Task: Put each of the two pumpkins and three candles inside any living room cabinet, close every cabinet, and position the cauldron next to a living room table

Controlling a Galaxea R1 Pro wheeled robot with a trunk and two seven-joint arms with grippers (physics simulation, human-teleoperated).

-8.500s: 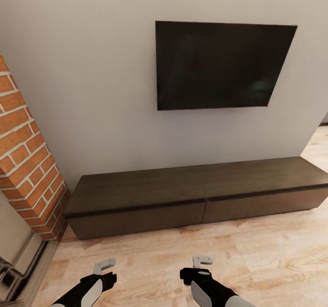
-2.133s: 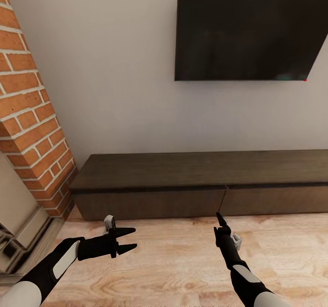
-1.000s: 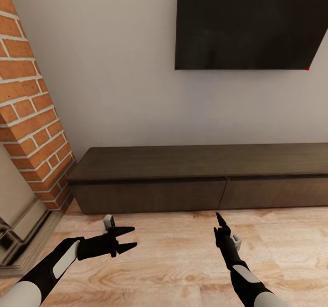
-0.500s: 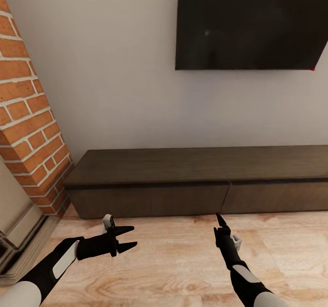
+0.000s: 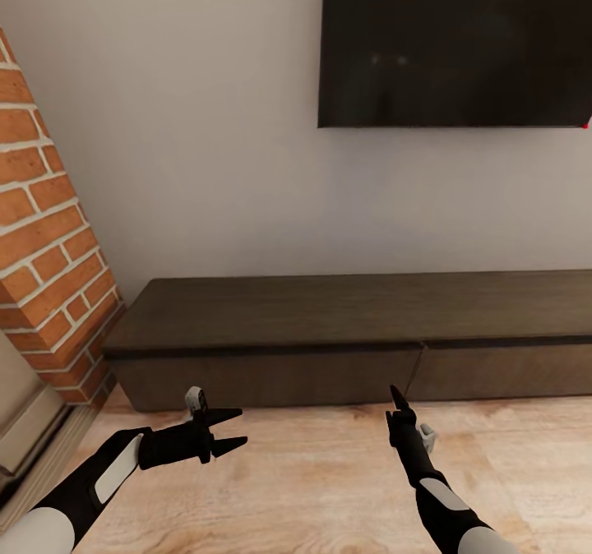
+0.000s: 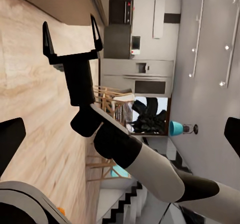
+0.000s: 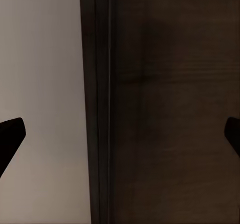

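While cabinet (image 5: 329, 336) drawers sit shut, left gripper (image 5: 234, 429) and right gripper (image 6: 70, 34) spread wide, empty.

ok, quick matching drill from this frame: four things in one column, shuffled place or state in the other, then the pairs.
Things:
1. cabinet
2. TV
3. brick column
4. left gripper

Place or state:
A. open, holding nothing
B. on the wall above the cabinet
C. at the cabinet's left end
D. on the floor against the wall, drawers closed

Pairs: 1-D, 2-B, 3-C, 4-A
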